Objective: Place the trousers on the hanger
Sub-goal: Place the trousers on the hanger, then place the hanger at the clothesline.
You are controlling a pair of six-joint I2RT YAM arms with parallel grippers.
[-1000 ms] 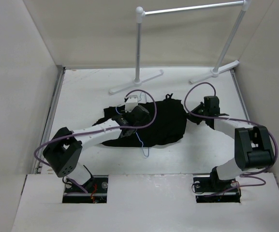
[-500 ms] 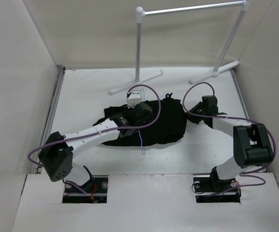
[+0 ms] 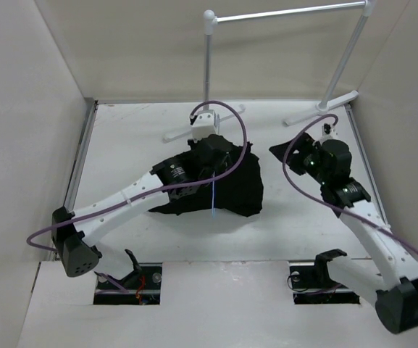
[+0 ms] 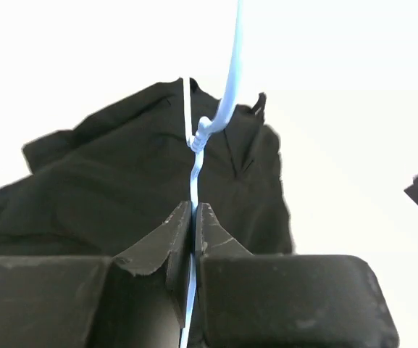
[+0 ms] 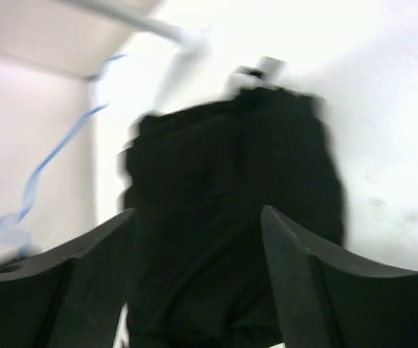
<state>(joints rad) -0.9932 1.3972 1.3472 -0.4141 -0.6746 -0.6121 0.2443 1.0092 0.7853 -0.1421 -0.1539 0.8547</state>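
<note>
Lifted now — hanger point(image 4: 201, 132) pinched by left gripper point(image 4: 194, 210), over trousers point(image 4: 107, 188).

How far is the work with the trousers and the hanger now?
Done: the left pincer grips the thin pale-blue wire hanger. In hand: the large black fabric trousers lie bunched behind it, and the right pincer is open. Left: no draping over the hanger is visible.

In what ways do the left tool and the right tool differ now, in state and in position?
The left tool is shut on the thin wire of the hanger; the right tool is open and holds nothing. From above, the left tool sits over the trousers; the right tool is beside them, apart from the cloth. Both are black and face the trousers.
</note>
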